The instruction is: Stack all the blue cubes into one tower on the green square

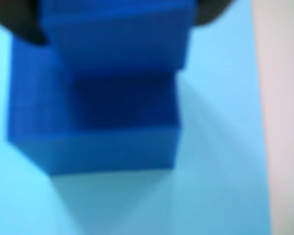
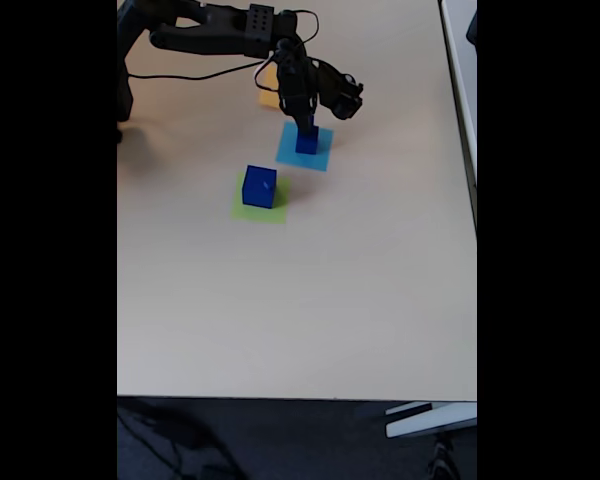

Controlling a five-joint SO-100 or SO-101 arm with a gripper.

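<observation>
**Cube on the light-blue square, gripper down over it**

In the fixed view we see the gripper (image 2: 306, 128) lowered onto a blue cube (image 2: 307, 142) that sits on the light-blue square (image 2: 318, 156); the large blue cube (image 2: 259, 187) already stands on the green square (image 2: 254, 210), nearer the camera and well apart from the arm; an orange square (image 2: 267, 96) lies partly hidden behind the arm.

In the wrist view we look down at blurred blue blocks (image 1: 95, 127) on the light-blue sheet (image 1: 220, 122); there seems to be a smaller block on top of a wider one, though the blur keeps us from being sure; dark shapes at the top corners (image 1: 19, 24) are probably the fingers, sitting to either side of the upper block; whether they are pinching it or merely straddling it we cannot tell.

We judge these cubes to be rigid, light and smooth-faced; they should not deform under a grip, but a smooth face may slip if held near an edge; we would take hold on two opposite flat sides, at mid-height, with the jaws square to the faces; a skewed grip could twist the cube and topple whatever it rests on.

As things lie, only one cube is on the green square; the rest of the tower is not yet built there.
</observation>
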